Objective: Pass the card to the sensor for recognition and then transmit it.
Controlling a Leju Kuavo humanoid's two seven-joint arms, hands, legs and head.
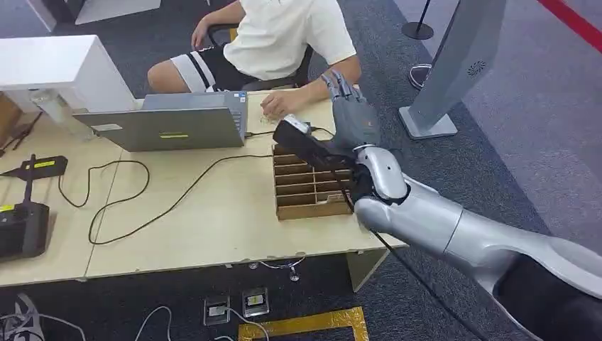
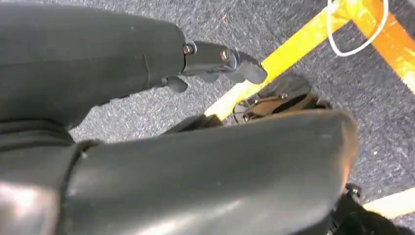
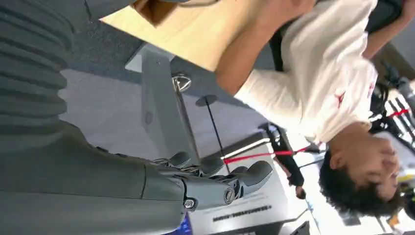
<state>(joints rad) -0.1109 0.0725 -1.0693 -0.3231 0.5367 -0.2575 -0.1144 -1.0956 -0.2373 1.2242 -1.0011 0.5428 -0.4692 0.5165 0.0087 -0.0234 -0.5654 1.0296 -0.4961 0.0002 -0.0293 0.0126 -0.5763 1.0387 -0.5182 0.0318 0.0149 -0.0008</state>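
My right hand (image 1: 351, 106) is raised over the far right corner of the table, just beyond the wooden slotted card box (image 1: 305, 188) and close to a seated person's forearm. Its fingers (image 3: 244, 178) are loosely extended and I see nothing between them. I cannot make out a card in any view. The person's hand (image 1: 282, 105) rests on the table beside the laptop. My left hand (image 2: 215, 58) hangs over the carpet, fingers apart, holding nothing. A black device (image 1: 21, 227) with a small stand (image 1: 35, 167) sits at the table's left end.
A grey laptop (image 1: 170, 124) stands open at the back of the wooden table (image 1: 213, 227), with black cables trailing across the top. A grey kiosk stand (image 1: 454, 64) rises to the right of the table. Yellow floor tape (image 2: 293, 46) marks the carpet below me.
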